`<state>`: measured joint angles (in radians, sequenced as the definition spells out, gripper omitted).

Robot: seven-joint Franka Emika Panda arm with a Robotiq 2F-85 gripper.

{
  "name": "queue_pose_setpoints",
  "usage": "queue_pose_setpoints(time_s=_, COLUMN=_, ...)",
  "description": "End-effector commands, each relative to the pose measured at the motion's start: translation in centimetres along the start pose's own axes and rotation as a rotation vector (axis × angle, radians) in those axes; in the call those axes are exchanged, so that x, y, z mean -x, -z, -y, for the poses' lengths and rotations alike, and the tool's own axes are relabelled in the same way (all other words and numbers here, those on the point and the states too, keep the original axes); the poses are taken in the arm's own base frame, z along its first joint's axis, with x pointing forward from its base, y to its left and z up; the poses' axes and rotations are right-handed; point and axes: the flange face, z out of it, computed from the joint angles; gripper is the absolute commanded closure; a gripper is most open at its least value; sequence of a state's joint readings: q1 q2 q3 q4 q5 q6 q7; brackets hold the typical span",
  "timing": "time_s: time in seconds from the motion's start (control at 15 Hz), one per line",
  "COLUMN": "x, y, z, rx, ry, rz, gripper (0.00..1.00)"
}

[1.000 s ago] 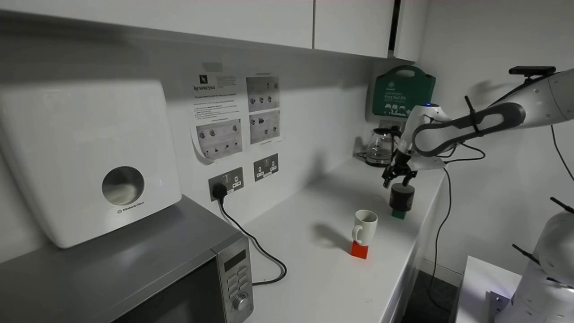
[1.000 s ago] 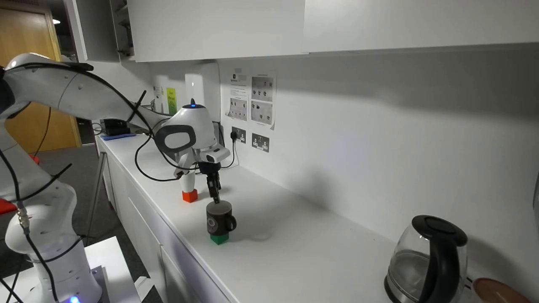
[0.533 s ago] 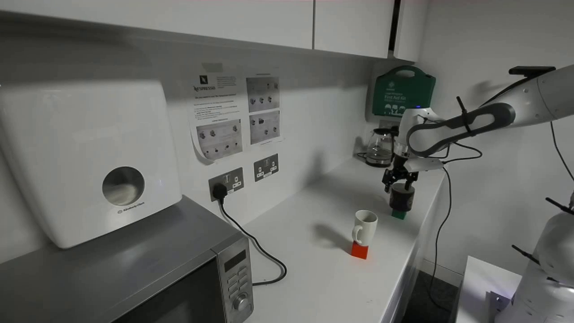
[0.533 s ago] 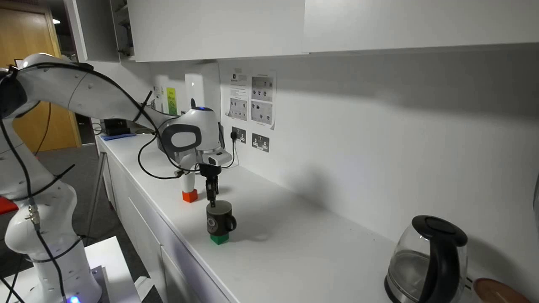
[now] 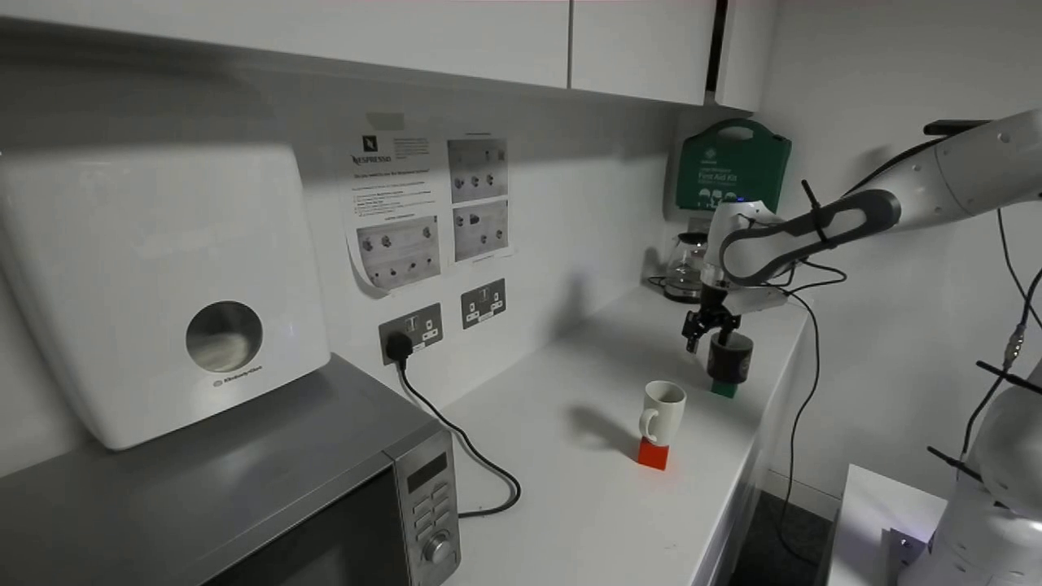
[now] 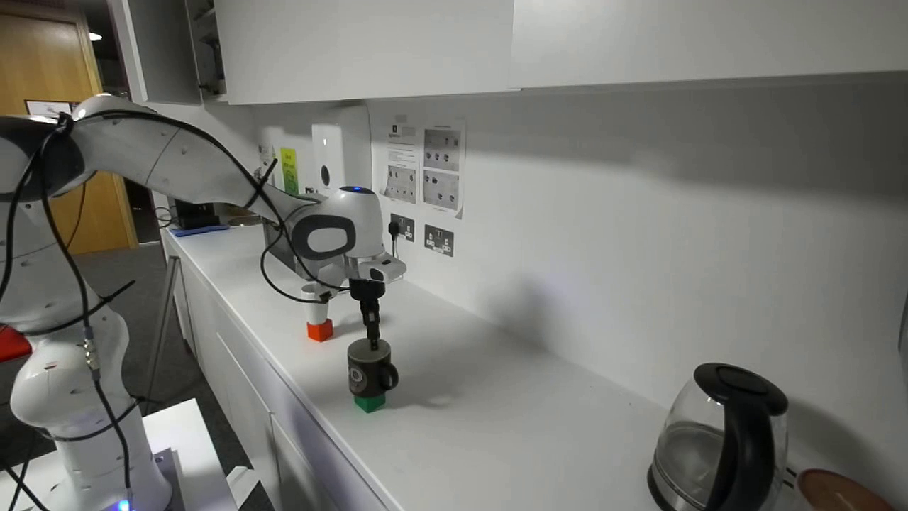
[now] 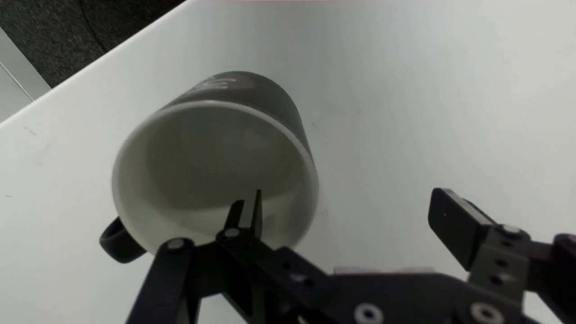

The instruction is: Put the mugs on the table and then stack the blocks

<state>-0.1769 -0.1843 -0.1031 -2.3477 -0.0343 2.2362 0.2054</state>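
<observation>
The dark mug (image 5: 729, 362) stands upright on the green block (image 5: 724, 390); both also show in an exterior view, the mug (image 6: 364, 370) above the block (image 6: 369, 404). The pale mug (image 5: 663, 413) stands on the red block (image 5: 652, 454), nearer the microwave. Both blocks rest on the white table (image 5: 586, 513). My gripper (image 5: 708, 342) is open and empty at the dark mug's top. In the wrist view, one finger of the gripper (image 7: 347, 202) overlaps the mouth of the dark mug (image 7: 265, 92); the other is outside, over the table. I cannot tell how deep the finger reaches.
A grey microwave (image 5: 326, 464) with a cable stands at one end of the table. A glass kettle (image 6: 716, 440) and a brown round thing (image 6: 840, 491) are at the other end. The wall runs along the back, with cabinets (image 6: 397, 50) overhead. The mugs stand nearer the front edge.
My gripper has come down to the dark mug's rim, then shifted sideways toward the wall. The arm has reached further over the table. Mugs and blocks have not moved.
</observation>
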Motion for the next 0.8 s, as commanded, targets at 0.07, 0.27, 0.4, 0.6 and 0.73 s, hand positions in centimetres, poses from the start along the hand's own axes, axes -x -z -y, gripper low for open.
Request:
queue_pose_setpoints(time_s=0.07, x=-2.5, y=-0.8, z=-0.3, rx=-0.044, ry=0.104, rz=0.017, gripper=0.0)
queue_pose_setpoints(time_s=0.27, x=-3.1, y=-1.3, z=-0.6, rx=-0.05, ry=0.132, rz=0.028, gripper=0.01)
queue_pose_setpoints(time_s=0.4, x=-3.5, y=-1.4, z=-0.8, rx=-0.05, ry=0.143, rz=0.031, gripper=0.01)
queue_pose_setpoints(time_s=0.6, x=-3.7, y=-1.5, z=-0.9, rx=-0.046, ry=0.154, rz=0.034, gripper=0.32)
queue_pose_setpoints(time_s=0.73, x=-3.9, y=-1.4, z=-0.9, rx=-0.044, ry=0.159, rz=0.034, gripper=0.49)
